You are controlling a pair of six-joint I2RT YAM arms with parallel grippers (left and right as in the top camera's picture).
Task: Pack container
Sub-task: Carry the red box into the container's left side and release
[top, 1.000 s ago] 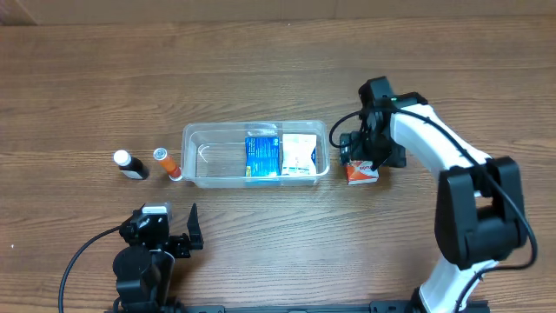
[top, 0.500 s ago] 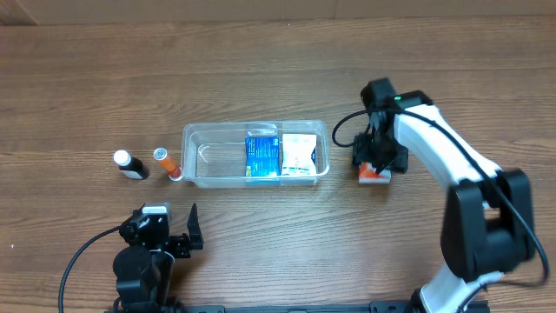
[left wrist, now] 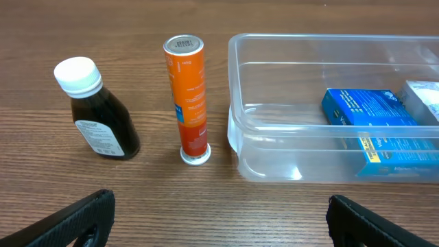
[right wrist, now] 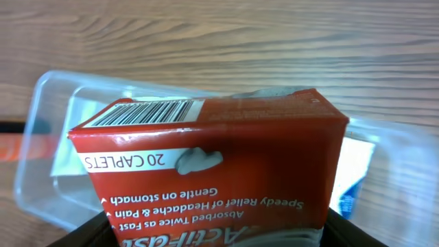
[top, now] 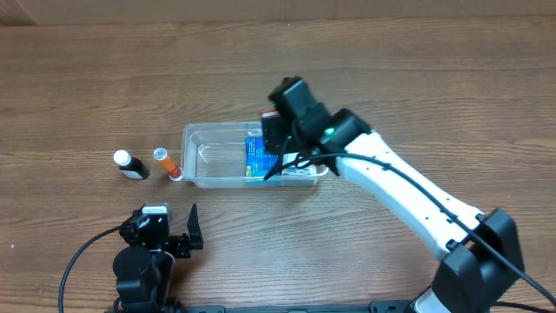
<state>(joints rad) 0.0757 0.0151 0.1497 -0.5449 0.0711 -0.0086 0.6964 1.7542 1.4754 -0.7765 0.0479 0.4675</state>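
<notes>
The clear container (top: 208,156) lies mid-table and holds a blue box (top: 259,156) and a white packet, which my right arm mostly covers. My right gripper (top: 276,132) hovers over the container's middle, shut on a red caplet box (right wrist: 219,165). In the right wrist view that box fills the frame above the container (right wrist: 55,137). My left gripper (top: 187,233) is open and empty near the front edge. In the left wrist view it (left wrist: 219,219) faces the container (left wrist: 274,158) and blue box (left wrist: 377,130).
A brown bottle with a white cap (top: 130,164) and an orange tube (top: 167,163) lie left of the container. Both also show in the left wrist view, the bottle (left wrist: 99,113) and the tube (left wrist: 188,96) beside the container's left end.
My right gripper has lifted the red box from the table right of the container and carried it left, over the container. The left arm has not moved.
</notes>
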